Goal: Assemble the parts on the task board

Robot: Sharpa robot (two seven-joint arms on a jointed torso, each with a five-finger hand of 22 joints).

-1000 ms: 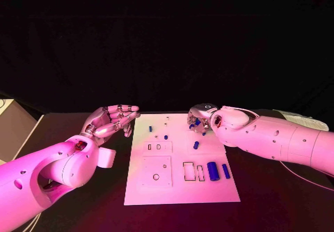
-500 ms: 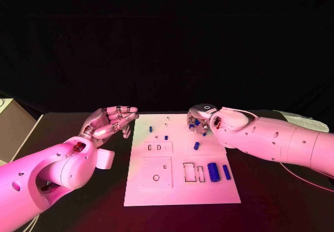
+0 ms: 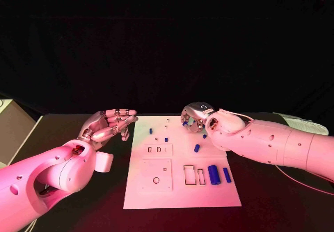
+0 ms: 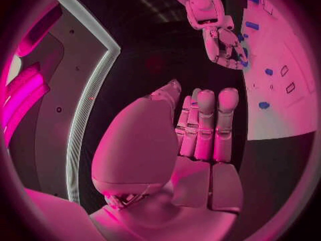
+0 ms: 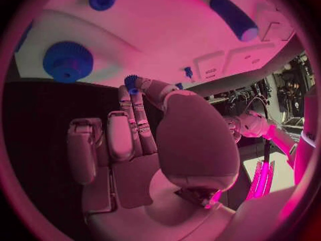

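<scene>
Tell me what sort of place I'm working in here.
Probably a robot test or demo bench, not a home or a factory line. A white task board with cut slots and small blue parts lies on a black table against a dark backdrop, under coloured light, with the left hand and right hand over it.

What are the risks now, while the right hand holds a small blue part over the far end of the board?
1. The right hand pinches the small blue part only at its fingertips, so it may slip and fall onto the task board.
2. Loose blue parts lie close under that hand; lowering may knock them.
3. The left hand hovers beside the board without bracing it, so a push may shift the board.
</scene>
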